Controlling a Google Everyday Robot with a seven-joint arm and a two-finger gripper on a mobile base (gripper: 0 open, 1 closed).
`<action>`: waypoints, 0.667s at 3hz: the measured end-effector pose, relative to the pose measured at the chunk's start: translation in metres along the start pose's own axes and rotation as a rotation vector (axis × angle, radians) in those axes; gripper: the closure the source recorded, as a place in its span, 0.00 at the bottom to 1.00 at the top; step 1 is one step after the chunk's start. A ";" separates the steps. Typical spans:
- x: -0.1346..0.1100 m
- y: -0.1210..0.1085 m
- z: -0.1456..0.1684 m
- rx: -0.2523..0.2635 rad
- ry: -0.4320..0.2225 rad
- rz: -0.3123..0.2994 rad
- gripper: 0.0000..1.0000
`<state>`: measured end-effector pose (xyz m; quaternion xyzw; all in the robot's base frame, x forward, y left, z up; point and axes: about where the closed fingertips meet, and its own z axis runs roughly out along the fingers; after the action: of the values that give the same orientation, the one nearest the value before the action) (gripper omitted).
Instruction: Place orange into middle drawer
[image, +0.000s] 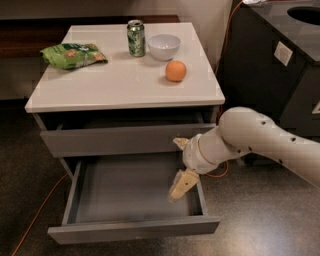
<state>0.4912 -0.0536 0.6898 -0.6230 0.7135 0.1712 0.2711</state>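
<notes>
The orange (175, 70) lies on the white cabinet top (120, 85), just in front of the white bowl (164, 46). The middle drawer (135, 229) is pulled wide open below a slightly open upper drawer (120, 141), and its grey inside is empty. My gripper (179, 165) is open and empty. It hangs over the right side of the open drawer, with one finger (181, 185) above the drawer and the other by the upper drawer's front. It is well below the orange.
A green can (135, 37) and a green snack bag (74, 54) stand on the cabinet top behind and left of the orange. A dark cabinet (280, 55) stands at the right. An orange cable (35, 220) runs along the floor at the left.
</notes>
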 end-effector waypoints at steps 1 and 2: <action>-0.052 -0.008 -0.078 0.104 0.091 -0.005 0.00; -0.089 -0.012 -0.131 0.168 0.166 -0.035 0.00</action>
<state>0.4868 -0.0605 0.8482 -0.6226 0.7343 0.0538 0.2652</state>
